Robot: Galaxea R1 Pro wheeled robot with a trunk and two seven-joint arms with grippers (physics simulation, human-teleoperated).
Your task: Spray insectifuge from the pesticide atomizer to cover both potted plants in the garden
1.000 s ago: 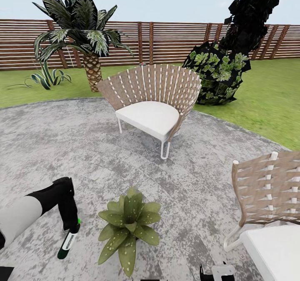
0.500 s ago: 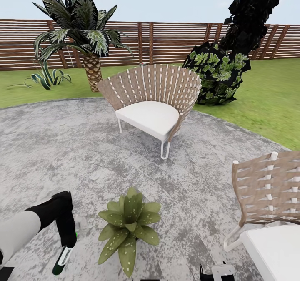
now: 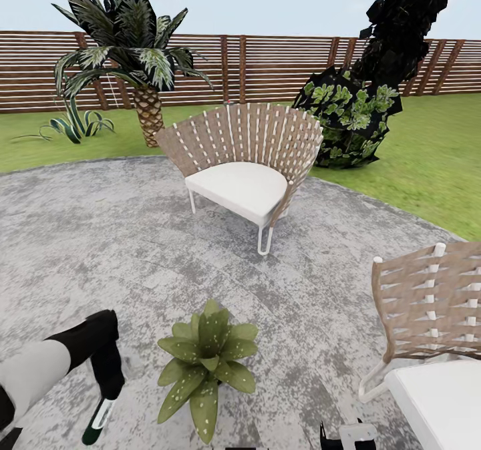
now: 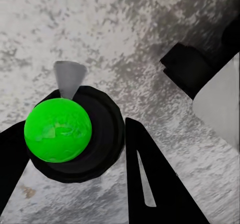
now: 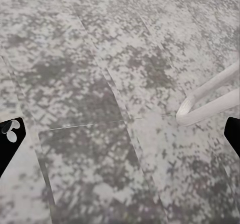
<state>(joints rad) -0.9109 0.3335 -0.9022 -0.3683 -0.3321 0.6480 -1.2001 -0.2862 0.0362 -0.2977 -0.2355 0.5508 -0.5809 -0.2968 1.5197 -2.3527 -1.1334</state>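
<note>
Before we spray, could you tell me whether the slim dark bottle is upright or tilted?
Tilted: the slim dark bottle hangs slanted from the left gripper, base lowest, beside the green rosette plant.

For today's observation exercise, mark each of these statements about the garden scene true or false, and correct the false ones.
1. The left gripper holds the pesticide atomizer. True.
2. The potted plant stands on the lawn. False: it stands on the grey speckled patio.
3. The nearest woven chair is at the robot's right. True.
4. The atomizer is held directly over the potted plant. False: it hangs beside the plant, on the robot's left of it.
5. The right gripper grips a chair leg. False: its fingers are spread apart over bare patio, with a white chair leg ahead.
</note>
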